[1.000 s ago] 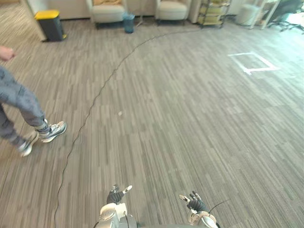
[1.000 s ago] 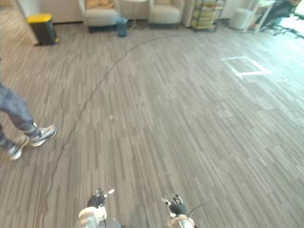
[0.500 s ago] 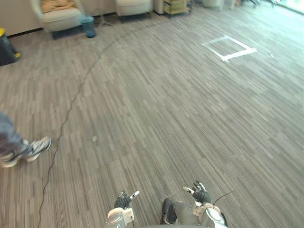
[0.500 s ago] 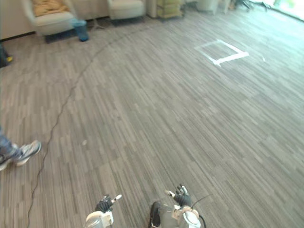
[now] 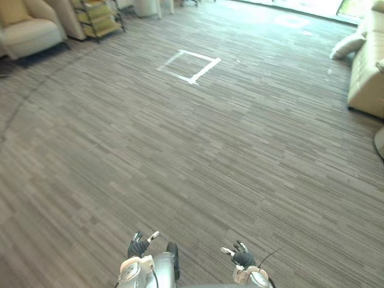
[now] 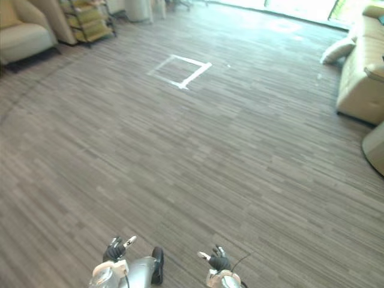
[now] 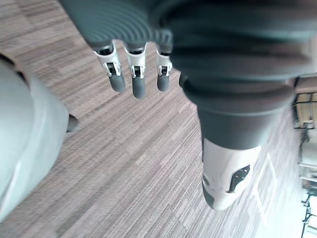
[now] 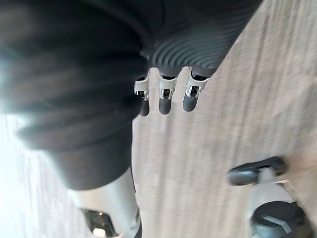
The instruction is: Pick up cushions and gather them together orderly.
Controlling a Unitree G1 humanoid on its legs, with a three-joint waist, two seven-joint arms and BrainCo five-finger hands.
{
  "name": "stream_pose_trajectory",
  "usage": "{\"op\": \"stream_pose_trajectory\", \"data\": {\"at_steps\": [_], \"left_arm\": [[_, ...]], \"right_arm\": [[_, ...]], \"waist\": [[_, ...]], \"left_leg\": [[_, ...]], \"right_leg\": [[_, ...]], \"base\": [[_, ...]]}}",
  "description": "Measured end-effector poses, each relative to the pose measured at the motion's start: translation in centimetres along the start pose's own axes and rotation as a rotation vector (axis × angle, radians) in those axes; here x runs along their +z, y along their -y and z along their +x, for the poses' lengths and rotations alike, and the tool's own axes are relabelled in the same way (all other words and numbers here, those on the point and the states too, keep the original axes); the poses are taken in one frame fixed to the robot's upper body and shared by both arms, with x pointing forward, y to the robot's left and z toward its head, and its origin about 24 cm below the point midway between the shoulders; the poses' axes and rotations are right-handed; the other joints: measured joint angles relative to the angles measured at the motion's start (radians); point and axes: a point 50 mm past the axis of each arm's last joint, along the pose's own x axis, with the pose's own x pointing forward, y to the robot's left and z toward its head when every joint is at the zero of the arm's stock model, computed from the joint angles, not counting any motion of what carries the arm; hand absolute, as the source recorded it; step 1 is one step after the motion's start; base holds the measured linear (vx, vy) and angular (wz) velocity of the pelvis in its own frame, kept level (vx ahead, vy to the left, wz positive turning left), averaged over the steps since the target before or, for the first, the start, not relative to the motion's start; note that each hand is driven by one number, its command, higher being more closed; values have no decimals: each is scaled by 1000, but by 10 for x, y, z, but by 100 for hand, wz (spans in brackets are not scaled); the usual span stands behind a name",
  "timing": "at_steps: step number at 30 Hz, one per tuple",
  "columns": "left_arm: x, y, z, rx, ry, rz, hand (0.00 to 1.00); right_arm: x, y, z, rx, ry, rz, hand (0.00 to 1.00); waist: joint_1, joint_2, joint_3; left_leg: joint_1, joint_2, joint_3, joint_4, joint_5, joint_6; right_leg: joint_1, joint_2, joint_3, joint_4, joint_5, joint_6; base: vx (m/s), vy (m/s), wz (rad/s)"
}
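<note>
A pale cushion (image 5: pixel 348 45) lies on the floor at the far right, leaning against the end of a beige sofa (image 5: pixel 367 72). Both my hands hang low at the bottom of the eye views, far from the cushion. My left hand (image 5: pixel 138 245) holds nothing, and its fingers (image 7: pixel 132 82) hang relaxed and straight above the floor. My right hand (image 5: pixel 243 258) is likewise open, its fingers (image 8: pixel 166 96) loose over bare floor.
A white tape square (image 5: pixel 189 65) marks the wood-grain floor ahead. A cream armchair (image 5: pixel 27 33) and a wire shelf cart (image 5: pixel 99 18) stand at the far left. A round pale object (image 5: pixel 380 144) sits at the right edge below the sofa.
The camera has swung to the right: the person and the bin have left the picture, the sofa and cushion have come in. My hands stay low and open.
</note>
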Motion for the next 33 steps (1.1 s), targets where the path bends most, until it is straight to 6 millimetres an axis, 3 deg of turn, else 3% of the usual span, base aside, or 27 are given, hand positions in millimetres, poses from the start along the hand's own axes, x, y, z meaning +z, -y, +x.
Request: {"op": "stream_pose_trajectory", "data": {"at_steps": [1,2,3,4,5,6,7,8,9,11,12,14,15,16,17,18,20,21,22,24,27,28,29,30,31,32,33], "left_arm": [[-3,1,0,0,-15,-5,0],[-4,7,1,-22,-32,14,0],[-6,10,1,-33,-48,26,0],[-7,17,2,-55,-70,40,0],[-7,27,4,-75,-86,32,0],[-6,29,4,-79,-88,30,0],[-7,36,4,-95,-96,25,0],[-8,45,2,-117,-97,21,0],[-8,48,2,-125,-97,20,0],[-8,54,1,-153,-91,51,0],[-15,52,-1,-149,-108,62,0],[-21,47,-4,-136,-124,66,0],[-24,44,-5,-127,-133,60,0],[-22,40,-4,-110,-127,42,0],[-21,36,-4,-93,-121,23,0],[-19,34,-3,-82,-111,13,0],[-11,30,-2,-78,-71,23,0],[-7,29,-1,-78,-49,26,0],[-3,27,-1,-73,-26,20,0],[0,31,0,-80,-10,8,0],[3,32,0,-77,14,11,0],[4,31,0,-76,18,17,0],[6,26,1,-70,20,32,0],[6,25,2,-70,19,44,0],[9,23,3,-72,26,65,0],[9,20,4,-68,21,77,0],[8,19,4,-69,17,88,0]], "right_arm": [[0,1,0,4,2,-4,0],[3,6,-1,-1,17,-7,0],[4,8,-1,-7,20,-5,0],[9,10,-1,-10,44,-2,0],[18,12,0,-17,85,19,0],[18,12,0,-19,88,21,0],[23,13,1,-22,107,20,0],[26,17,1,-33,114,21,0],[26,19,1,-39,115,23,0],[27,24,1,-53,116,24,0],[28,29,2,-63,106,12,0],[32,32,3,-69,111,4,0],[33,33,3,-72,115,0,0],[35,33,3,-71,120,-2,0],[36,32,5,-66,111,-8,0],[34,29,6,-58,97,-15,0],[25,18,7,-34,54,-20,0],[20,17,6,-36,40,-9,0],[18,16,6,-39,28,-1,0],[18,15,6,-39,28,2,0],[16,19,5,-59,22,-3,0],[12,19,4,-63,9,-4,0],[8,16,4,-61,-3,3,0],[4,16,2,-62,-11,9,0],[-1,14,1,-62,-26,22,0],[-6,13,-1,-58,-42,13,0],[-7,15,-2,-61,-40,0,0]], "waist": [[0,15,3],[-18,24,7],[-27,26,9],[-39,27,12],[-63,29,18],[-65,30,20],[-78,33,24],[-94,30,27],[-96,30,27],[-106,28,25],[-110,52,24],[-104,88,15],[-105,113,13],[-104,128,20],[-100,144,31],[-94,148,42],[-61,120,55],[-48,108,52],[-40,101,51],[-37,111,64],[-26,100,51],[-10,89,39],[-6,61,20],[-10,40,6],[-10,10,9],[-5,-9,10],[-9,-13,11]], "left_leg": [[79,-2,1,-50,-25,-6],[179,-7,7,-112,-74,-21],[211,-9,9,-134,-90,-24],[267,-10,16,-177,-114,-30],[342,-4,16,-224,-136,-23],[355,-3,16,-231,-138,-21],[404,4,15,-252,-138,-20],[446,6,6,-259,-139,-19],[463,4,0,-265,-140,-17],[522,-19,-48,-304,-159,4],[571,-6,-102,-298,-165,3],[525,31,-150,-166,-164,0],[446,62,-194,3,-140,-61],[355,89,-245,212,-73,-172],[257,107,-280,440,-24,-254],[208,114,-269,569,-28,-246],[95,114,-192,693,-69,-182],[27,115,-134,657,-100,-164],[-37,115,-66,522,-138,-123],[-122,105,-34,372,-149,-94],[-172,30,-53,-60,-48,-89],[-177,7,-75,-69,66,-52],[-174,-24,-69,-63,110,-22],[-161,-31,-54,-65,97,-9],[-121,-57,-38,-50,62,10],[-61,-79,-34,-52,21,16],[-19,-86,-38,-57,-14,15]], "right_leg": [[-90,7,-23,181,66,66],[-226,21,-95,392,-15,57],[-278,20,-135,440,-64,41],[-371,18,-204,474,-152,-4],[-487,19,-304,424,-234,-50],[-499,18,-318,403,-245,-55],[-522,13,-376,275,-273,-62],[-518,-7,-430,71,-270,-65],[-519,-15,-439,2,-260,-66],[-521,-45,-417,-217,-173,-64],[-520,-38,-436,-124,-178,-131],[-509,-23,-449,-95,-239,-148],[-481,5,-453,-105,-266,-157],[-439,30,-456,-136,-275,-175],[-362,71,-448,-195,-280,-191],[-292,95,-434,-243,-282,-203],[-118,117,-375,-363,-283,-217],[-48,116,-344,-425,-281,-213],[23,105,-314,-482,-285,-204],[108,102,-272,-542,-294,-188],[188,67,-235,-602,-330,-139],[205,48,-201,-602,-350,-127],[211,16,-177,-584,-355,-120],[194,-8,-168,-549,-353,-114],[143,-32,-161,-373,-334,-83],[68,-34,-160,-144,-271,-33],[2,-30,-162,22,-186,-11]], "base": [[758,250,-128],[578,167,-81],[531,147,-58],[571,161,-42],[570,149,-38],[481,104,-16],[415,22,25],[416,-17,35],[665,-114,63],[704,-185,66],[601,-199,40],[542,-213,14],[493,-216,4],[629,-249,-12],[626,-199,-33],[727,-196,-58],[574,-118,-83],[627,-67,-108],[626,-42,-91],[509,30,-67],[653,154,-81],[750,249,-94],[771,258,-71],[798,274,-36],[872,331,-18],[844,332,-20],[768,299,-13]]}}
